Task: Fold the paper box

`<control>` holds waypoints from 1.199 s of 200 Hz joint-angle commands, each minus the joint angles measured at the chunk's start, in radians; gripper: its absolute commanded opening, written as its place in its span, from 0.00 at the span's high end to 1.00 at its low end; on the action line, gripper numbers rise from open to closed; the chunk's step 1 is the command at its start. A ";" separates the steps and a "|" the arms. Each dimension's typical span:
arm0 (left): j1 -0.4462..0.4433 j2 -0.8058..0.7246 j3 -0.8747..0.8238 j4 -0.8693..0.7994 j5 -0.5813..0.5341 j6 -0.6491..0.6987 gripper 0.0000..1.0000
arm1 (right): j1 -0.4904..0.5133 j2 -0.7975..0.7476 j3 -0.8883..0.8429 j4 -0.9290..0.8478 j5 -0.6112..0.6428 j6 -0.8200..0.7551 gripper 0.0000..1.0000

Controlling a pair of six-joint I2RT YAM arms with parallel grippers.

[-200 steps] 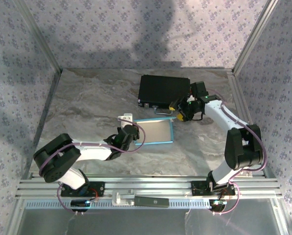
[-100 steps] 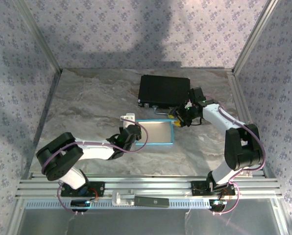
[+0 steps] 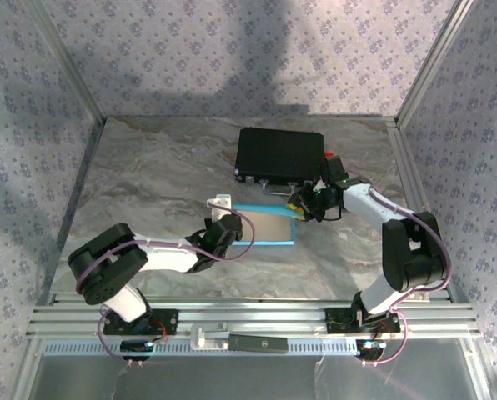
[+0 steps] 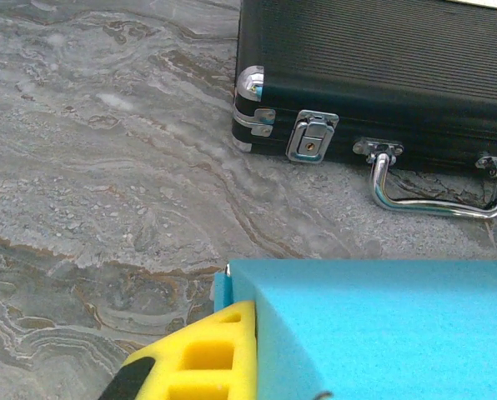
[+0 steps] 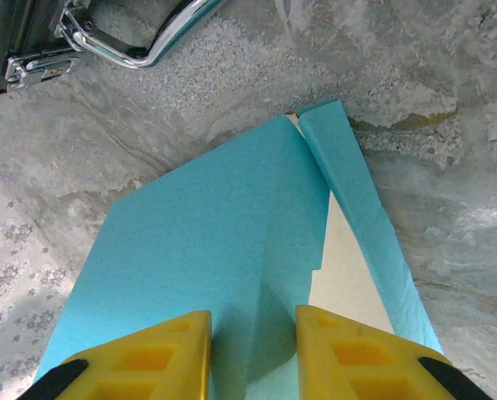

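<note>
1. From the top camera, your right gripper (image 3: pixel 301 206) has left the corner of the black case (image 3: pixel 280 154) and come down and left to the far right corner of the paper box (image 3: pixel 265 225). The box lies on the table (image 3: pixel 148 175) between the two arms, just in front of the case. Your left gripper (image 3: pixel 229 227) has barely moved from the box's left edge, and the box looks much the same as a second ago.

2. In the left wrist view, a yellow finger (image 4: pixel 203 354) lies against a raised cyan panel of the paper box (image 4: pixel 382 325), with the case (image 4: pixel 382 67) beyond it. The jaws are together, and by my reading pinched on that left wall to anchor the box.

3. In the right wrist view, the right gripper (image 5: pixel 253 325) straddles a creased ridge of the cyan card (image 5: pixel 207 242), one finger on each side with a gap left between them. It is closing in but not yet clamped. That suggests your next step is to pinch this flap and fold it.
</note>
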 commanded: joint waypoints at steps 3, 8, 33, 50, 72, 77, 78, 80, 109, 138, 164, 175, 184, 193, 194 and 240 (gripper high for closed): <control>-0.027 0.045 -0.032 -0.107 0.097 -0.046 1.00 | 0.035 -0.032 -0.029 0.002 0.015 -0.001 0.71; -0.030 0.045 -0.036 -0.104 0.098 -0.052 1.00 | 0.041 -0.036 -0.034 0.001 0.027 -0.006 0.71; -0.039 0.058 -0.053 -0.090 0.118 -0.083 1.00 | 0.067 -0.058 -0.043 -0.023 0.107 -0.054 0.72; -0.046 0.057 -0.067 -0.086 0.148 -0.102 1.00 | 0.084 -0.069 -0.068 -0.015 0.139 -0.065 0.74; -0.047 0.047 -0.106 -0.051 0.177 -0.135 1.00 | 0.094 -0.092 -0.099 0.003 0.184 -0.068 0.76; -0.046 0.047 -0.111 -0.040 0.189 -0.140 1.00 | 0.094 -0.098 -0.106 0.010 0.192 -0.068 0.76; -0.046 0.047 -0.111 -0.039 0.190 -0.140 1.00 | 0.095 -0.100 -0.106 0.012 0.192 -0.068 0.76; -0.045 0.046 -0.112 -0.038 0.195 -0.142 1.00 | 0.096 -0.101 -0.108 0.013 0.192 -0.068 0.76; -0.046 0.048 -0.101 -0.047 0.282 -0.175 0.95 | 0.114 -0.105 -0.107 -0.003 0.249 -0.095 0.78; -0.047 0.002 -0.116 -0.093 0.313 -0.222 0.72 | 0.126 -0.107 -0.109 -0.020 0.306 -0.116 0.79; -0.054 -0.072 -0.132 -0.138 0.345 -0.246 0.53 | 0.132 -0.106 -0.117 -0.018 0.328 -0.120 0.80; -0.063 -0.102 -0.126 -0.178 0.352 -0.252 0.49 | 0.136 -0.105 -0.119 -0.015 0.332 -0.120 0.80; -0.072 -0.130 -0.124 -0.203 0.355 -0.259 0.47 | 0.138 -0.103 -0.119 -0.013 0.336 -0.119 0.80; -0.083 -0.160 -0.123 -0.228 0.359 -0.268 0.44 | 0.141 -0.102 -0.117 -0.012 0.340 -0.117 0.80; -0.084 -0.161 -0.124 -0.232 0.361 -0.269 0.44 | 0.141 -0.102 -0.117 -0.013 0.341 -0.118 0.80; -0.130 -0.286 -0.132 -0.381 0.433 -0.323 0.41 | 0.153 -0.102 -0.107 -0.026 0.374 -0.113 0.83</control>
